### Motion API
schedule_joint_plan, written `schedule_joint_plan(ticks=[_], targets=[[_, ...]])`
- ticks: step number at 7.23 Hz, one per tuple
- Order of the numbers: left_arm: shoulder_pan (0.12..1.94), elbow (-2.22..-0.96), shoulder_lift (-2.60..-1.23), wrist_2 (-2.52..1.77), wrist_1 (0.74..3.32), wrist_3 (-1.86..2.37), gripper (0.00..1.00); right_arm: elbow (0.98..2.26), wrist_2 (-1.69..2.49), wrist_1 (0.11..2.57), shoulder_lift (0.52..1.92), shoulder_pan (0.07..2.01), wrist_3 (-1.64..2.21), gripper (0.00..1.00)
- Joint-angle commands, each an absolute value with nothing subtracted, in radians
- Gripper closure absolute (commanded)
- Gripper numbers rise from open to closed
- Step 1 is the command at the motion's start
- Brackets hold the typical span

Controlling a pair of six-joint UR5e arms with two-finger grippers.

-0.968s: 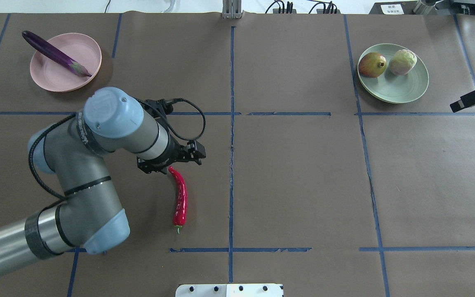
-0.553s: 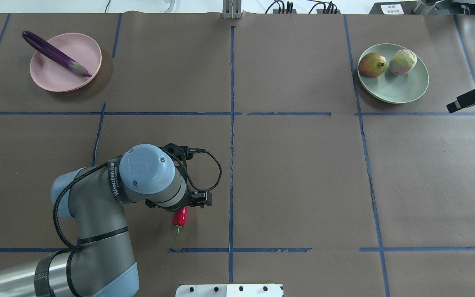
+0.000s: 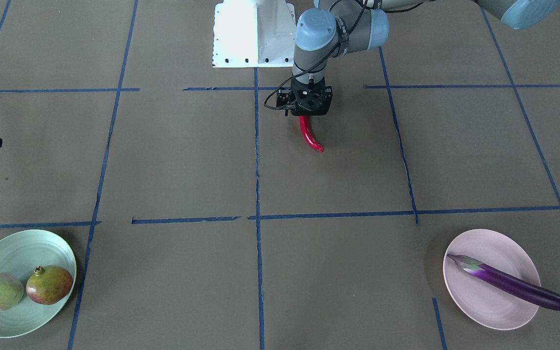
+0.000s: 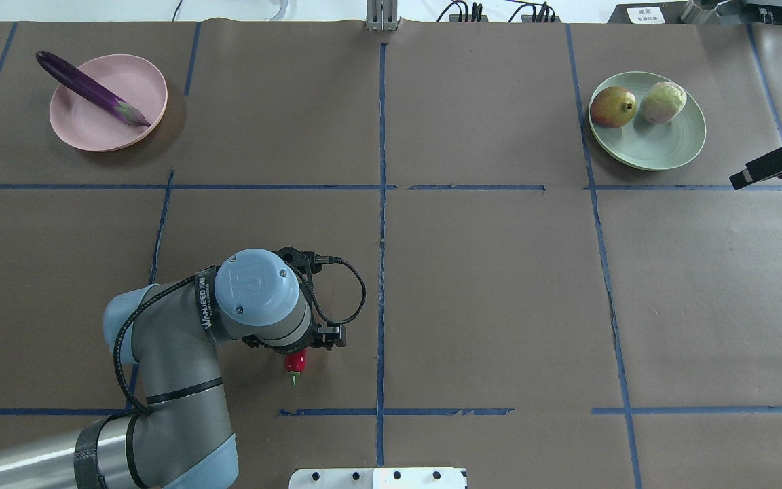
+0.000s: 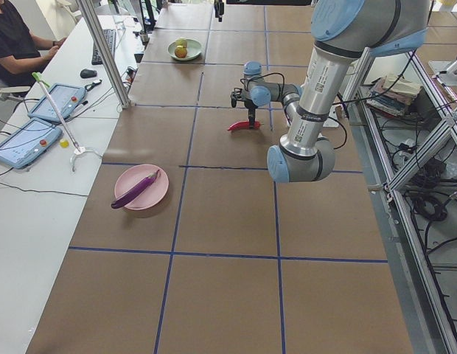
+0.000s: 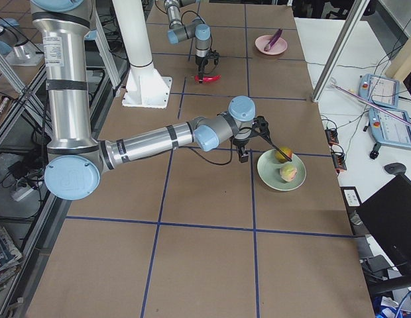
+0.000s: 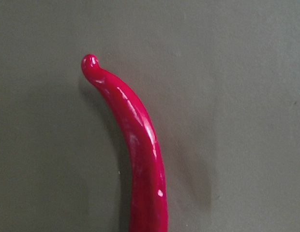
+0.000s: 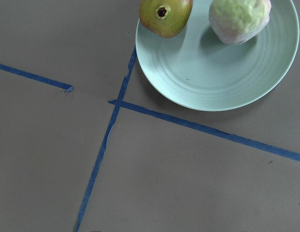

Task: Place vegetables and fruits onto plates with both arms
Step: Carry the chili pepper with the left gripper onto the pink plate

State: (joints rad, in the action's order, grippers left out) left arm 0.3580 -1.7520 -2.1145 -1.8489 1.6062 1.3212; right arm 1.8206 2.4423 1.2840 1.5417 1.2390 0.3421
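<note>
The red chili pepper (image 3: 309, 137) lies on the brown table near the robot's base, and fills the left wrist view (image 7: 140, 150). My left gripper (image 3: 308, 113) points straight down over its stem end, lowered around it. It looks open and holds nothing. In the overhead view only the stem end of the chili (image 4: 296, 362) shows past the wrist. The purple eggplant (image 4: 89, 87) lies across the pink plate (image 4: 92, 125). The pomegranate (image 4: 612, 106) and the pale green fruit (image 4: 662, 102) sit on the mint plate (image 4: 662, 146). My right gripper (image 4: 738, 181) hovers beside that plate, and I cannot tell its jaws.
The white base block (image 3: 253, 34) stands close behind the left gripper. Blue tape lines cross the brown table cover. A side bench with tablets (image 5: 26, 140) and a seated person runs along the far edge.
My left arm has swung back toward the robot's base, travelling along the chili from its tip to its stem end. The chili has not moved. My right gripper has drifted slightly inward.
</note>
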Motion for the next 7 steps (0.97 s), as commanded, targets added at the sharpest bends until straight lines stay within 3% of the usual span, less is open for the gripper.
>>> schedule_joint_plan(ticks=[1,5,7], targets=[[0.367,-1.765,-2.115,-1.850,1.605,1.284,1.00,1.819,2.442,1.284,1.542,1.235,0.342,0.00],[0.657,-1.833,-2.109,-1.867,1.611,1.284,1.00,1.821,2.442,1.282,1.542,1.229,0.342,0.00],[0.847,-1.752,-2.080,-1.868,1.611,1.539,0.99,1.822,2.442,1.282,1.546,1.227,0.342,0.00]])
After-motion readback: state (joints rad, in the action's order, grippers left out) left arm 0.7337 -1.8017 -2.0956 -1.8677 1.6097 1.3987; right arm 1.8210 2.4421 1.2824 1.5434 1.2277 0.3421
